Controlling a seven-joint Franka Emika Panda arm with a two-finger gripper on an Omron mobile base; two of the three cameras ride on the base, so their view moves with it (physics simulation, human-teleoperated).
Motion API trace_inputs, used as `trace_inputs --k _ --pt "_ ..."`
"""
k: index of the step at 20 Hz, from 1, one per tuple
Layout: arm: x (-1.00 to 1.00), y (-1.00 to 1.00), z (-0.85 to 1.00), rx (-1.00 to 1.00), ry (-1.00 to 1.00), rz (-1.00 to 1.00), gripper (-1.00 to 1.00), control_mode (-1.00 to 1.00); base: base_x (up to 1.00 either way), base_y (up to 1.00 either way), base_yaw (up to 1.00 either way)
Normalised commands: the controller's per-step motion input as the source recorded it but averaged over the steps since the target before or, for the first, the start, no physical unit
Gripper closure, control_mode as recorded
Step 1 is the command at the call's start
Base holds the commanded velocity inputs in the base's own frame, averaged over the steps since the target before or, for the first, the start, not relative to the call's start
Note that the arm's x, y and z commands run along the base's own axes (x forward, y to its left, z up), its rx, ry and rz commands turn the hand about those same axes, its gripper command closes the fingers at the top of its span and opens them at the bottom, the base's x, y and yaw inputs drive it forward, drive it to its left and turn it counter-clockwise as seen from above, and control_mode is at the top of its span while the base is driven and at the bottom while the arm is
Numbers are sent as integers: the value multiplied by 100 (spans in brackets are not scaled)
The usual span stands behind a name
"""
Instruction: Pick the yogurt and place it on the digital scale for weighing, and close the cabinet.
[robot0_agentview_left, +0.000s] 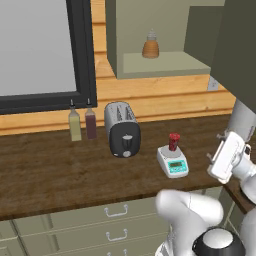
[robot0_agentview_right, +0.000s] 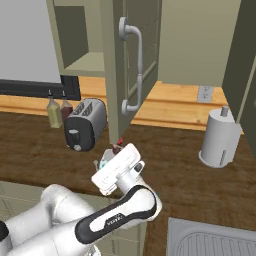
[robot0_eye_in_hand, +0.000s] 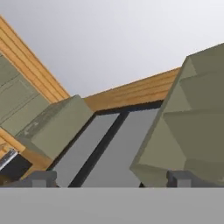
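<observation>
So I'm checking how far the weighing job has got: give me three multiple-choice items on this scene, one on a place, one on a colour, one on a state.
1. Where is the yogurt?
A. on the scale
B. on the cabinet shelf
C. beside the toaster

2. What colour is the scale's front panel?
A. orange
B. teal
C. black

3. How is the cabinet door?
A. shut
B. taken off
C. open

Answers: 1 A, the red cup stands on the weighing plate. 2 B, the display face is teal in the left base view. 3 C, the door swings out and the shelf with the bottle is exposed.
</observation>
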Motion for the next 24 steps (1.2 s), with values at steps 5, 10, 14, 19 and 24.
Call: trace_inputs --k 5,10,14,19,24 --pt "-99 -22 100 0 4 -33 -100 -100 0 0 0" --pt "-100 -62 100 0 12 -37 -100 -100 0 0 0" --pt "-93 -77 100 0 10 -40 -100 -100 0 0 0" --pt "-73 -97 99 1 19 -28 -100 -100 0 0 0" --pt "-100 -100 80 0 -5 -5 -100 -100 0 0 0"
